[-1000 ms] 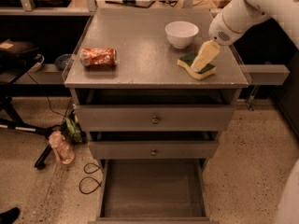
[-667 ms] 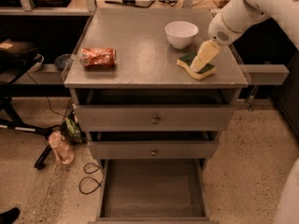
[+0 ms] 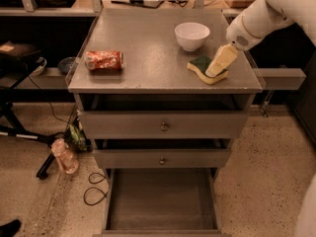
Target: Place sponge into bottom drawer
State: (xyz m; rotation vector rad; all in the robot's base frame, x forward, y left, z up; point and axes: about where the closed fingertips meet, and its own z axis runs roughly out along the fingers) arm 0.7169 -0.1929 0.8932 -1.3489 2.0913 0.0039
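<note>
Landmark: a white bowl [image 3: 192, 35], standing near the back right of the grey bench [image 3: 148, 38].
Sponge: the sponge [image 3: 198, 67] lies flat on the bench just in front of the bowl, slightly to its right and not touching it. Its green scrub side faces up over the yellow foam.
Hand: the hand [image 3: 219, 63] slants down from the white arm on the bowl's right and is over the sponge's right half, likely to pick it up. Whether it has closed on the sponge cannot be told.
Bottom drawer: the bottom drawer [image 3: 160, 201] is far below the bowl at floor level. It is pulled fully out with nothing in it, apparently so the sponge can be dropped straight in.
Upper drawers: two shallower drawers [image 3: 163, 126] sit between the bowl and the bottom drawer, both pushed in, so they do not cover the opening below.
Snack packet: an orange-red snack packet [image 3: 103, 60] lies well to the bowl's left, away from the reach.
Stage: the pick-up looks under way, and the sponge is not yet lifted.
</note>
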